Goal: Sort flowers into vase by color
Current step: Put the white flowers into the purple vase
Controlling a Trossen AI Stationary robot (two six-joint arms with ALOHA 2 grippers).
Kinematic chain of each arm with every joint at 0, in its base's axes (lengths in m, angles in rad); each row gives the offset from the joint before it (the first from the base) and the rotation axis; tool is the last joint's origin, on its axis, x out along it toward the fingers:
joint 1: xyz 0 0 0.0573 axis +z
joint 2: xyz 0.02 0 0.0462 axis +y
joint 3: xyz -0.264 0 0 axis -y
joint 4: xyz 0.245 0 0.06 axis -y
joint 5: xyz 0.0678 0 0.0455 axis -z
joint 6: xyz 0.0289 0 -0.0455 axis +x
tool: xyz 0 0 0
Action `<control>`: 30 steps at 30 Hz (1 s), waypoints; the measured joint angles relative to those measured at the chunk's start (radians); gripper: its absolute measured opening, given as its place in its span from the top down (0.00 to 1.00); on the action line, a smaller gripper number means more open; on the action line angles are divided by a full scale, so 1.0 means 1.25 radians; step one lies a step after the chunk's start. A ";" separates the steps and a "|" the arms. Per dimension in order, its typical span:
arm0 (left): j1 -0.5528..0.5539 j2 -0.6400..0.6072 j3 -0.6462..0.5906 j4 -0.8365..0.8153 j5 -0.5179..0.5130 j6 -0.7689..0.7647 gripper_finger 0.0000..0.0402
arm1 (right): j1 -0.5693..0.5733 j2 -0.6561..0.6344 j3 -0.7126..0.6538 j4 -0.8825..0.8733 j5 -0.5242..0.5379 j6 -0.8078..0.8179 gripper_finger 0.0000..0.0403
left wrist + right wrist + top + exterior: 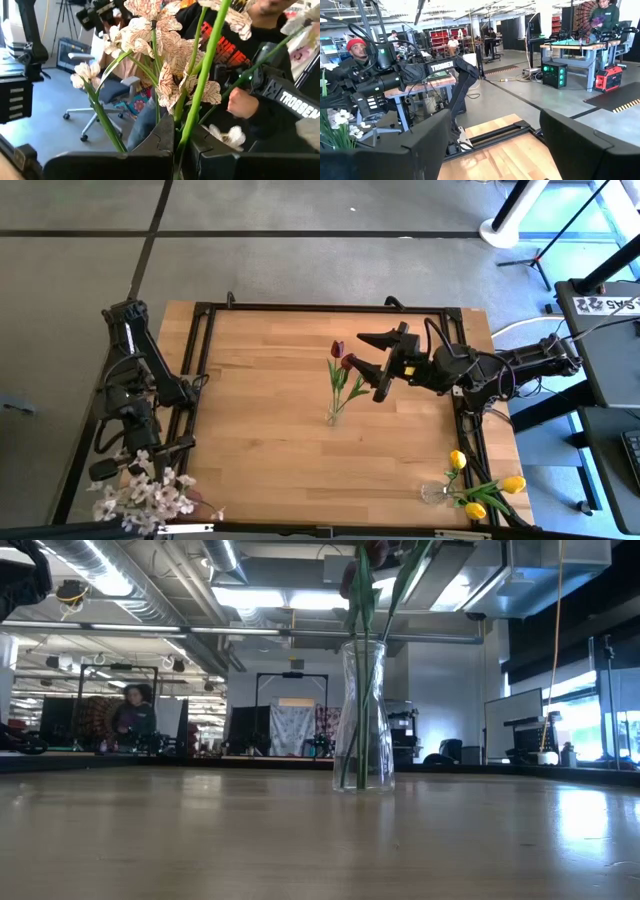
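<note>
Both grippers are in my overhead feed. My left gripper sits off the table's near-left corner, clamped tight on a thin green stem of the white-pink blossom spray; the wrist camera shows that stem pinched between the dark fingers, with blossoms filling the view. My right gripper hangs above the middle of the table with its fingers spread wide and nothing between them.

I see a light wooden tabletop in a black frame on grey floor. The low camera looks across it into a workshop with ceiling lights, desks and a person far back. A person in a dark printed shirt is close behind the blossoms in the left wrist view.

At table centre stands a clear glass vase holding dark red tulips, just beside the right gripper's fingertips. Yellow tulips sit in another glass vase at the near-right corner, well apart from both grippers.
</note>
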 joint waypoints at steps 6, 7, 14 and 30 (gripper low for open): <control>0.000 -0.001 0.000 -0.023 0.027 -0.039 1.00 | 0.000 0.000 0.000 -0.001 0.000 0.000 0.25; 0.000 -0.002 0.000 -0.022 0.036 -0.041 1.00 | 0.000 0.000 0.000 -0.001 0.001 0.000 0.25; 0.000 -0.014 0.041 -0.044 0.081 -0.048 1.00 | 0.000 0.001 0.000 -0.033 0.021 0.009 0.25; 0.000 0.004 -0.036 -0.062 0.069 -0.064 1.00 | 0.000 0.001 0.000 -0.044 0.021 0.020 0.25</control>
